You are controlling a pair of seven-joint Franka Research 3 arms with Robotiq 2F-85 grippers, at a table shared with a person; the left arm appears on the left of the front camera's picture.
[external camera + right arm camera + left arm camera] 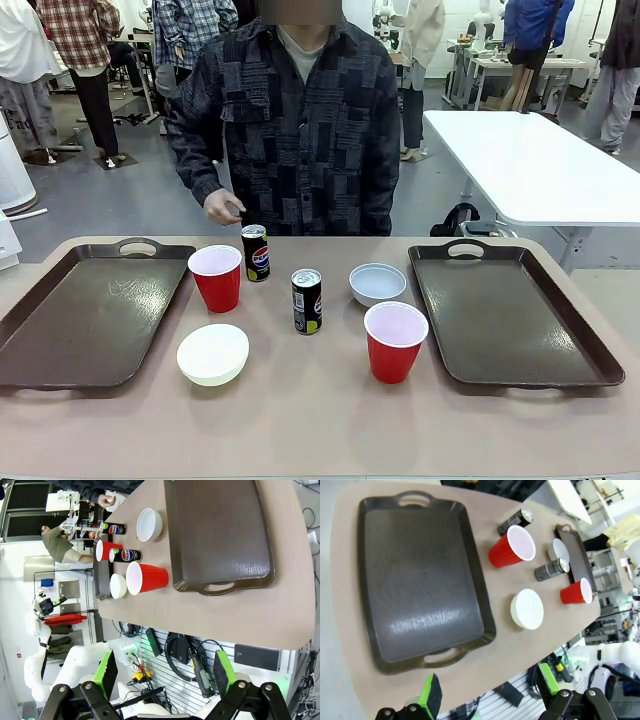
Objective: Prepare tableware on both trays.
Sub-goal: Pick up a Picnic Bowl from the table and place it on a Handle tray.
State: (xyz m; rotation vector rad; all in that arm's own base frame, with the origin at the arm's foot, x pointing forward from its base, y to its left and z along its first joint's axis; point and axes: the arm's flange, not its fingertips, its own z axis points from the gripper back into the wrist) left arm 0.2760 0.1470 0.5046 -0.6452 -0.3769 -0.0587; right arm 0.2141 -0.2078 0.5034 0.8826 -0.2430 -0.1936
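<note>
Front view shows the left tray (90, 320) and right tray (500, 310) bare at either end of the surface (320, 420), with all the tableware standing between them. The left cup (216, 278), Pepsi can (255, 252) and near bowl (212, 353) sit toward the left tray, the right cup (395, 342) and far bowl (377, 283) toward the right, and the second can (306, 300) stands mid-surface. That split likely gives each arm one set for its own tray, and nothing is loaded yet. A person (300, 120) stands opposite, fist (222, 207) near the Pepsi can. The left hand (489, 687) hangs off the surface's near edge by the left tray, fingers spread wide and empty. The right hand (165, 672) is also fully open and holds nothing.
</note>
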